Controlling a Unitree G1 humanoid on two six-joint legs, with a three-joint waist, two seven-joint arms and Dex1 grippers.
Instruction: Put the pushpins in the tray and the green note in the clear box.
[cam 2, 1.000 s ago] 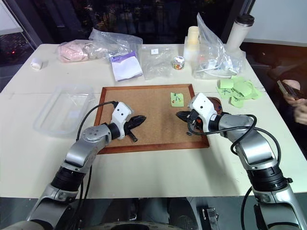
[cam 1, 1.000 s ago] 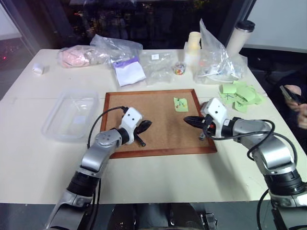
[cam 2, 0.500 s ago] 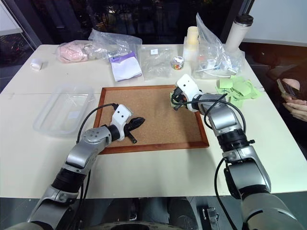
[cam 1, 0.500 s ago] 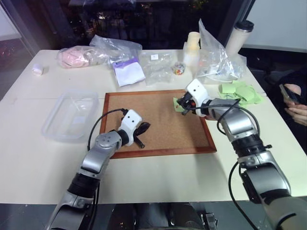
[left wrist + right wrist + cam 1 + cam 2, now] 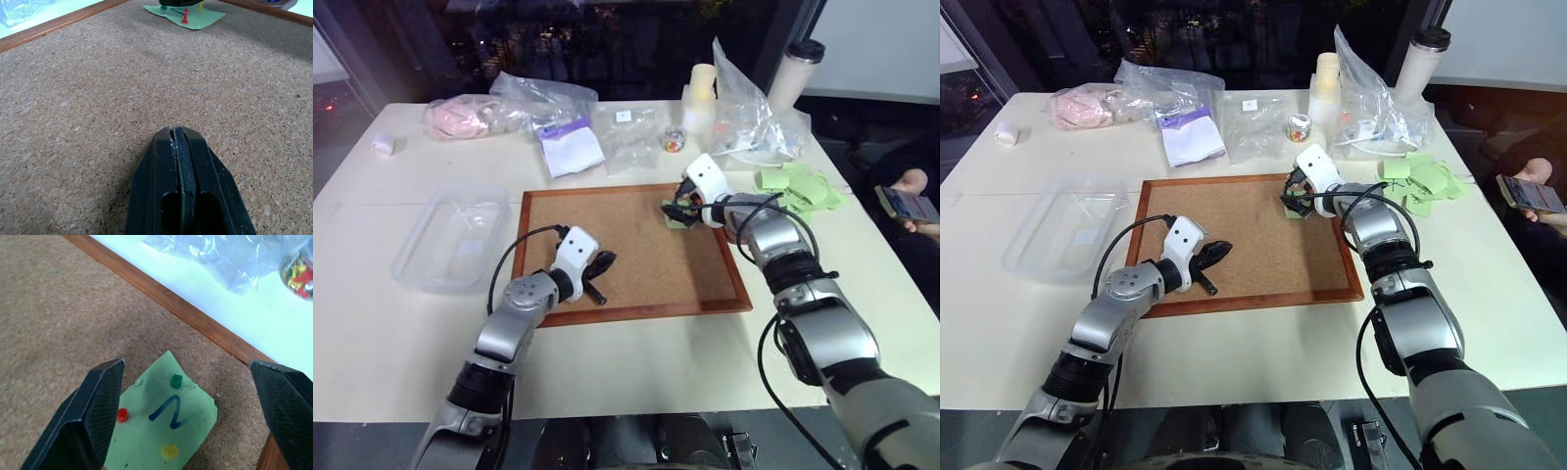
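1. Pin-pulling is the step in hand, by my read: the right tool (image 5: pixel 188 421) hangs over the green note (image 5: pixel 164 431) with its black fingers (image 5: pixel 93 411) spread wide, one on either side of the paper and nothing between them yet.

2. Three pushpins pin that note to the cork board (image 5: pixel 626 250): a red pushpin (image 5: pixel 122 415) close to the nearer finger, a green pushpin (image 5: pixel 176 381) toward the board's far frame, and a yellow pushpin (image 5: pixel 169 450) lower on the sheet.

3. Green note itself: small, light green, a dark blue squiggle in the middle, one corner lifting slightly. It sits at the board's far right corner, toward the far edge of the tabletop.

4. Left tool (image 5: pixel 177 147) is pinched fully shut on nothing, low over bare cork near the board's near edge.

5. Clear box (image 5: pixel 455 240) waits on the tabletop just beside the board's left edge, well apart from the note. That's the tray.

6. Next move, I'd say: narrow those wide fingers onto a single pin head and pull straight out. The heads are tiny, so alignment matters, and the note should stay put until the last pin is out.
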